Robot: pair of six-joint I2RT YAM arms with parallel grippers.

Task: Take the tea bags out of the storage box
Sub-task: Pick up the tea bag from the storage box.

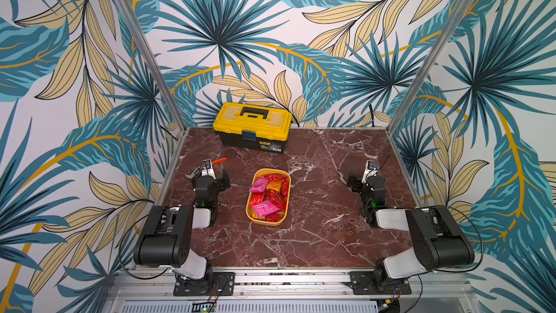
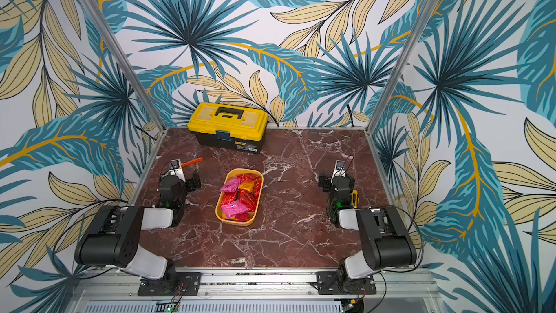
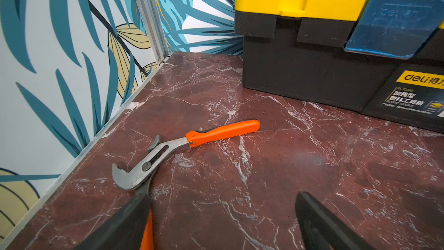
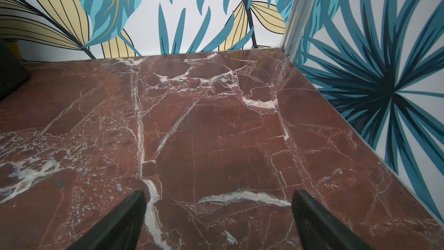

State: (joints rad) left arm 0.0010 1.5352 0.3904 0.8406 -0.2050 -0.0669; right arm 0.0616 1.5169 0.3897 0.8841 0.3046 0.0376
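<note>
The storage box (image 1: 288,197) is a shallow yellow-orange tub standing near the middle of the marble table in both top views, also (image 2: 260,194). It is filled with tea bags (image 1: 275,198) (image 2: 245,198): shiny red sachets, two magenta ones and an orange one among them. My left gripper (image 1: 209,176) (image 3: 221,193) is held above the table, left of the box and apart from it, open and empty, one finger over the pliers' jaw. My right gripper (image 1: 365,177) (image 4: 218,192) sits right of the box, open over bare marble. Neither wrist view shows the box.
A yellow-lidded black toolbox (image 1: 252,126) (image 3: 312,44) stands shut at the back. Orange-handled pliers (image 3: 168,150) (image 1: 219,161) lie by the left gripper near the left wall. A yellow-handled tool (image 2: 355,198) lies beside the right arm. Patterned walls close three sides.
</note>
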